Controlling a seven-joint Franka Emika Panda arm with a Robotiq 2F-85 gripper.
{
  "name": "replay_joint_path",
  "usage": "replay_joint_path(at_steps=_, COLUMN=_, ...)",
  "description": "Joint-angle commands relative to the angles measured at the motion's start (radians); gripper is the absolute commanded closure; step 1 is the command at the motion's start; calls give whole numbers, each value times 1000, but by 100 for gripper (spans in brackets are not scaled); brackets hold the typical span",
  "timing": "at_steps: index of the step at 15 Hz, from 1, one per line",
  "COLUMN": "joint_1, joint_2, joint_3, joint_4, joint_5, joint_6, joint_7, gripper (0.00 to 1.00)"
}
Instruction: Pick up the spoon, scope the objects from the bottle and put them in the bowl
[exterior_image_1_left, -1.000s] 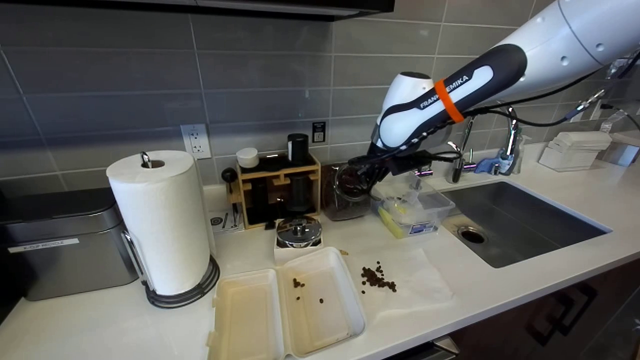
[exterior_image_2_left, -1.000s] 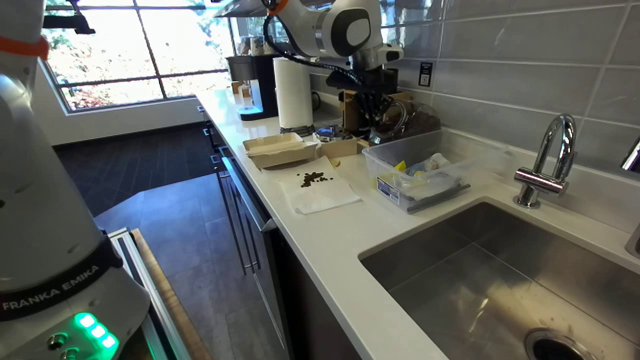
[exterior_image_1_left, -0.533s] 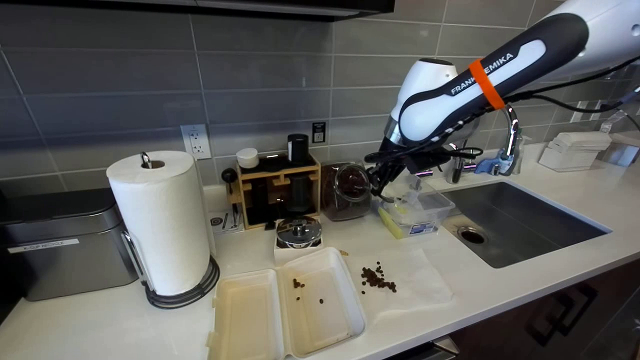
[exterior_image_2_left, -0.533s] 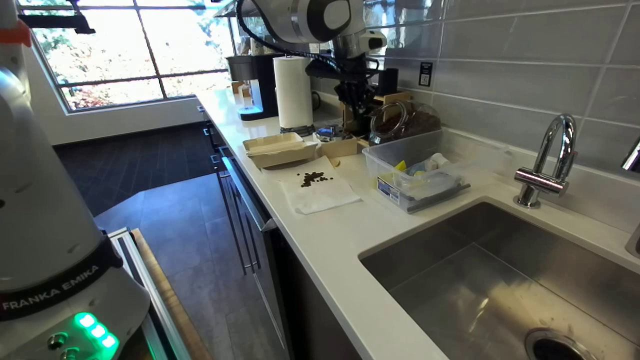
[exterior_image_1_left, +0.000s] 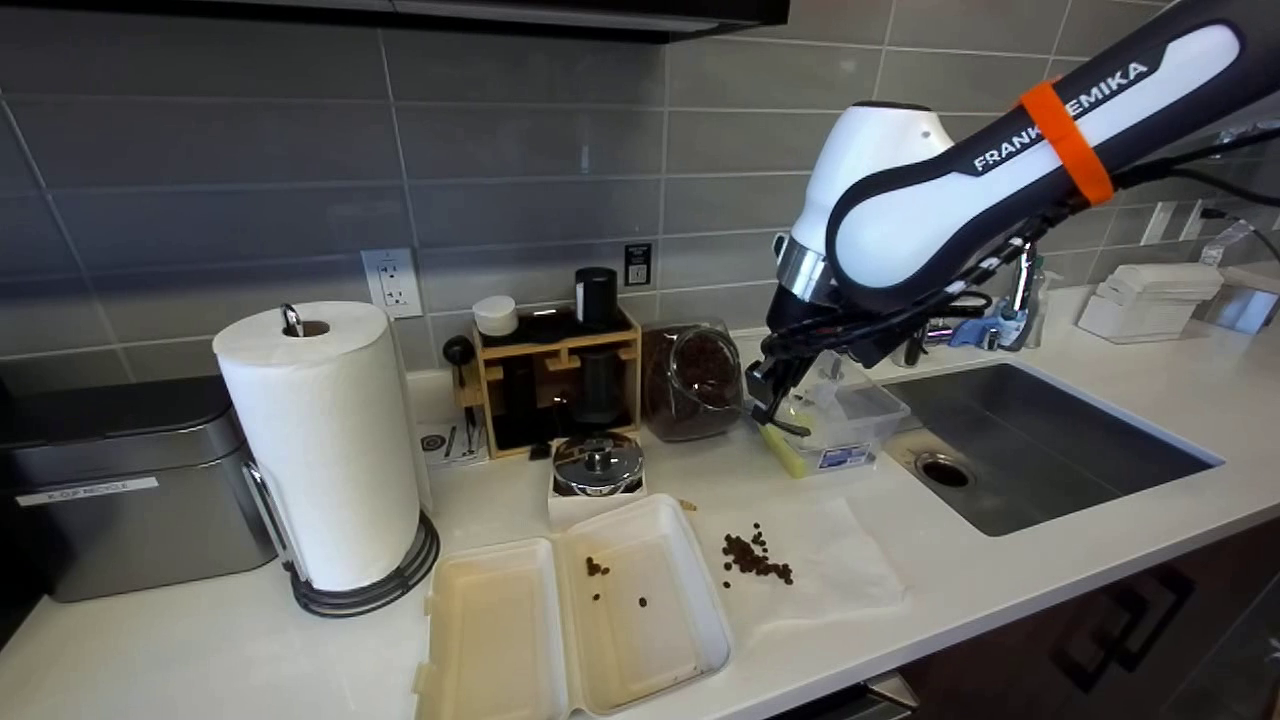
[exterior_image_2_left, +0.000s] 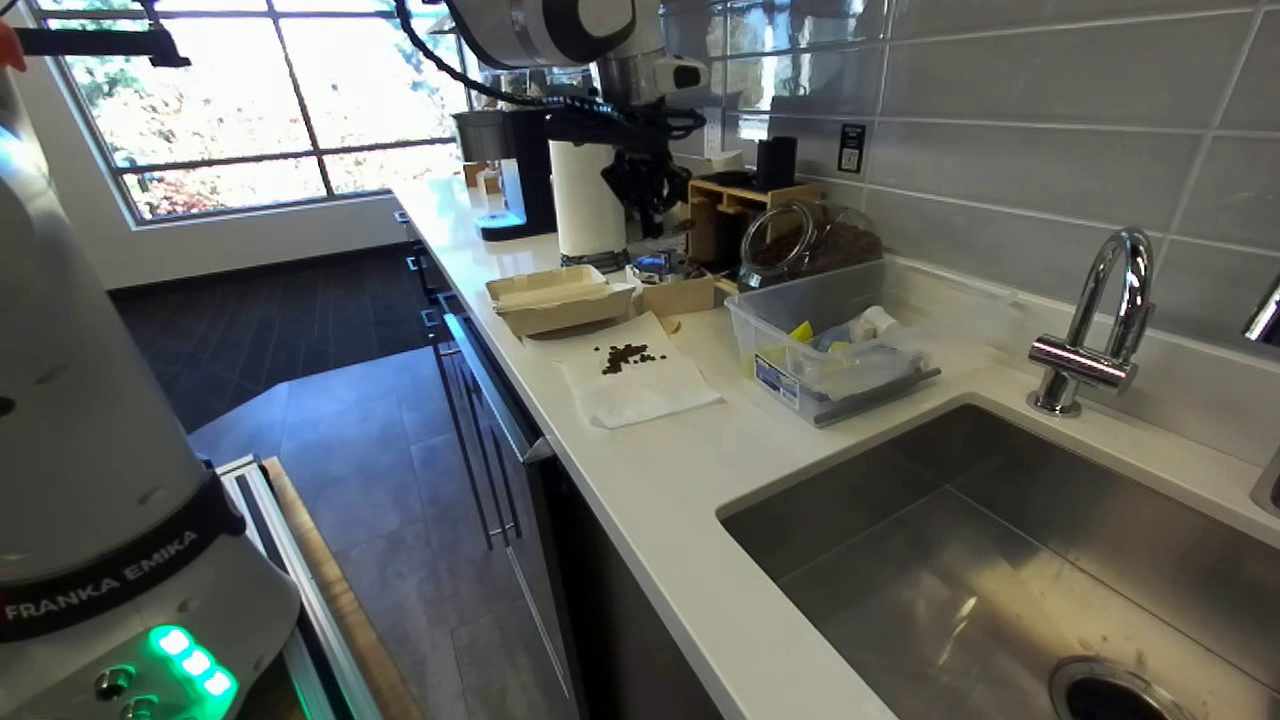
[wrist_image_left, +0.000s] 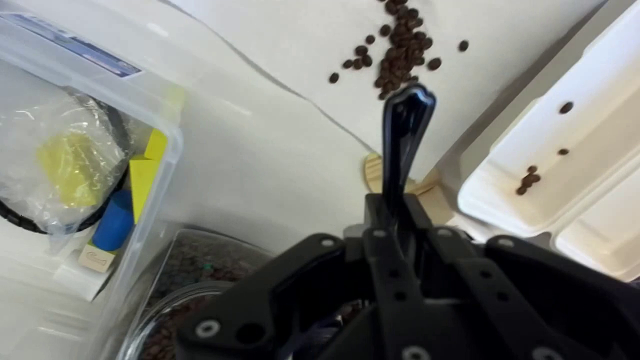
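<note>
Gripper (wrist_image_left: 395, 202) shifting right from centre-frame jar (exterior_image_1_left: 692, 388); I'm pinching spoon (wrist_image_left: 406, 120), jaws nearly together, load not showing. Early tilting could be adding stray beans (exterior_image_1_left: 757, 560) short of lower-centre tray (exterior_image_1_left: 652, 645).

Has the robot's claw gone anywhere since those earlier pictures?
Yes. In an exterior view, the claw has moved rightward and slightly down in the picture, away from the jar, which hasn't shifted.

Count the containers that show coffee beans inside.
2: the glass jar, between the wooden organizer and plastic bin, and the open takeout container, beside the bean pile. Others may be hidden.
</note>
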Motion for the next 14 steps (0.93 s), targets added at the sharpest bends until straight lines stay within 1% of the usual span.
replay_joint_path(at_steps=1, joint_1=31, joint_2=-30, joint_3=28, joint_4=-29, joint_5=8, joint_6=-70, joint_7=-101, gripper=97)
replay_joint_path(at_steps=2, joint_1=39, joint_2=-26, joint_3=38, joint_4=-25, joint_5=11, joint_6=-84, joint_7=-133, gripper=97)
replay_joint_path(at_steps=5, joint_1=64, joint_2=-6, joint_3=53, joint_4=-6, joint_5=-53, joint_6=-104, joint_7=-188, gripper=97)
replay_joint_path(at_steps=9, joint_1=91, joint_2=24, joint_3=79, joint_4=19, joint_5=-78, joint_6=-105, joint_7=-278, gripper=97)
replay_joint_path(at_steps=10, joint_1=96, joint_2=36, joint_3=81, joint_4=15, joint_5=-90, joint_6=-77, joint_7=-281, gripper=97)
replay_joint_path(at_steps=11, joint_1=87, joint_2=8, joint_3=76, joint_4=2, joint_5=-59, joint_6=-85, joint_7=-255, gripper=89)
replay_joint_path(at_steps=14, joint_1=95, joint_2=20, joint_3=83, joint_4=3, joint_5=-66, joint_6=-84, joint_7=-268, gripper=89)
